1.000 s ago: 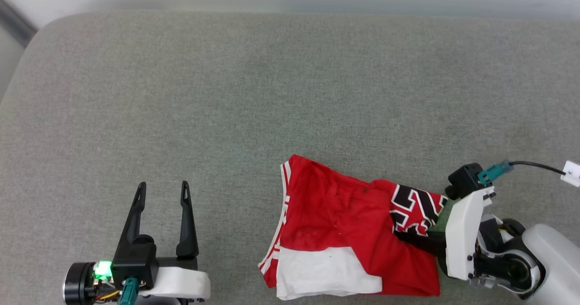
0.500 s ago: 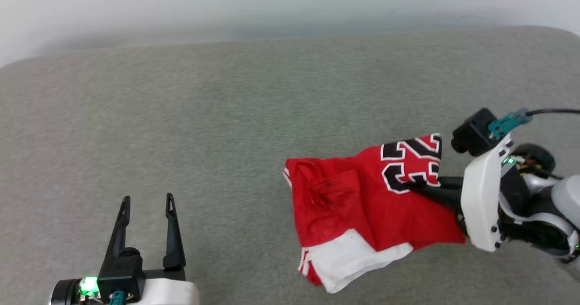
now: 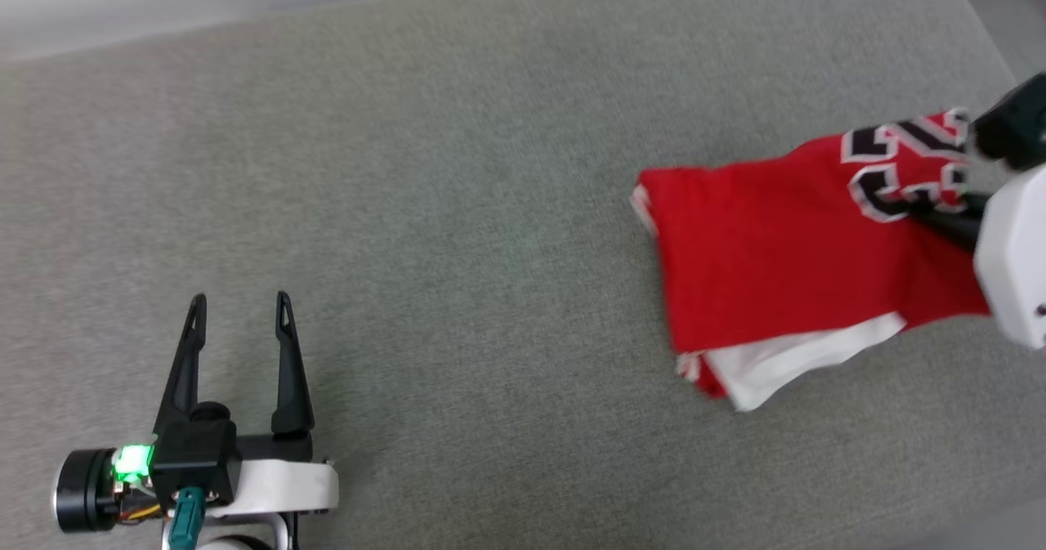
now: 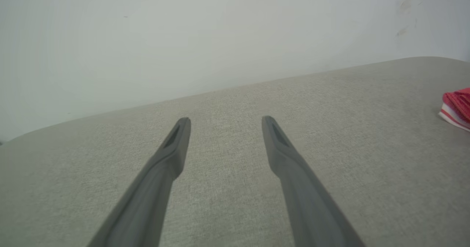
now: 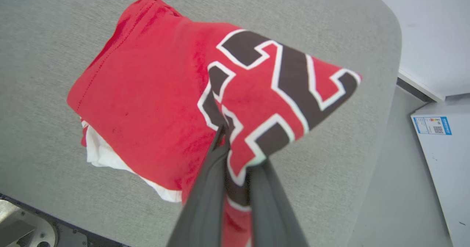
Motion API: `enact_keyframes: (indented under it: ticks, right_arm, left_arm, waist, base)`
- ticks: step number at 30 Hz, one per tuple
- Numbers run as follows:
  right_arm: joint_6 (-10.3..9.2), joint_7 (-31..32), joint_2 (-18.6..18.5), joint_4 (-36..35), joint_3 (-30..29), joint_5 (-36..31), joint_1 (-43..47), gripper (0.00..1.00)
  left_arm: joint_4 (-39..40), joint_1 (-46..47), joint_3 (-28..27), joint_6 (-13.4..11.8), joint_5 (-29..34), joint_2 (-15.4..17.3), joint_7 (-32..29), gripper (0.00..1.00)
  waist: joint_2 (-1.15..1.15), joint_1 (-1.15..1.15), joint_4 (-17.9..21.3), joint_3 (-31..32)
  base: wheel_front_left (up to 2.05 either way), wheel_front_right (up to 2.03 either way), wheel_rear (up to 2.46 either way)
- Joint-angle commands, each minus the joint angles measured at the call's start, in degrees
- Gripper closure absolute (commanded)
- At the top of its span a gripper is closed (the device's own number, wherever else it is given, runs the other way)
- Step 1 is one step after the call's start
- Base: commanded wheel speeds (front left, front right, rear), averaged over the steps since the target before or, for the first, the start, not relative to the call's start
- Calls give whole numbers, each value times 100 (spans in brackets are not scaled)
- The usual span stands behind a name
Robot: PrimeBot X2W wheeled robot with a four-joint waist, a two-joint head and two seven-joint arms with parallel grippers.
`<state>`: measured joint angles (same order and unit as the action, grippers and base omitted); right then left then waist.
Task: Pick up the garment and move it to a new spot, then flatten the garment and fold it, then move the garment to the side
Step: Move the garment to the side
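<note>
The garment [image 3: 784, 248] is a folded red bundle with a white sleeve layer at its near edge and part of a black, white-outlined number showing. It lies at the right side of the grey padded surface [image 3: 449, 166]. My right gripper [image 3: 919, 209] is shut on its printed corner, which is raised off the surface. In the right wrist view the two fingers of the right gripper [image 5: 235, 155] pinch the printed fold of the garment [image 5: 158, 93]. My left gripper [image 3: 239, 301] stands open and empty at the lower left. In the left wrist view the left gripper [image 4: 224, 120] is open, with the garment's edge [image 4: 457, 105] far right.
The surface's rounded right edge [image 5: 389, 74] runs close beside the garment, with pale floor beyond it. A white box with a blue label [image 5: 437, 129] stands on that floor. A pale wall [image 4: 183, 37] rises behind the surface.
The head view has swung right. My right gripper has carried the garment to the right and farther back, away from the left gripper and near the surface's right edge. The left gripper stays open.
</note>
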<state>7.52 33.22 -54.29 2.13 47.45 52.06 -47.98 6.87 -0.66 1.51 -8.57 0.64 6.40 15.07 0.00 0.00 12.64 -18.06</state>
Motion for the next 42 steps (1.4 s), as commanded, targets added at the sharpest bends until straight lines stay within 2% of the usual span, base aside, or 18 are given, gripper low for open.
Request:
enact_keyframes:
  ticks: [1,7,17,25,26,27,34,38,42]
  right_arm:
    - [-6,-47,-49,95,-4,-41,-121,100]
    - [-6,-315,-250,1033,9,-573,-662,100]
    - [-7,-720,-24,2873,-355,-980,-1186,100]
    - [-7,-1248,320,3776,-513,-1275,-1272,100]
    - [-7,-1307,368,3876,-550,-1298,-1274,95]
    - [-7,-1382,397,3969,-592,-1343,-1298,0]
    - [-7,-2248,518,4291,-803,-2070,-1403,0]
    - [-7,-3299,745,4413,-1294,-2585,-1428,0]
    - [-6,-4376,1154,4423,-1855,-3071,-1194,0]
  left_arm:
    - [28,103,13,10,22,38,13,0]
    - [172,341,43,-30,67,226,13,0]
    - [358,618,82,-115,69,496,13,0]
    - [328,653,130,-201,26,595,13,0]
    - [317,635,141,-214,17,588,13,0]
    - [300,615,155,-230,16,571,13,0]
    - [165,401,301,-309,-79,398,13,0]
    - [120,230,359,-355,-109,284,13,0]
    - [88,46,376,-383,-124,211,13,0]
  waist:
    - [0,0,190,-280]
    - [0,0,228,-778]
    - [0,0,194,-1364]
    - [0,0,201,-1402]
    - [0,0,200,-1355]
    - [0,0,193,-1294]
    - [0,0,39,-632]
    - [0,0,-93,-275]
    - [0,0,-247,54]
  base:
    - [0,0,0]
    - [0,0,0]
    - [0,0,0]
    - [0,0,0]
    - [0,0,0]
    - [0,0,0]
    - [0,0,0]
    - [0,0,0]
    - [0,0,0]
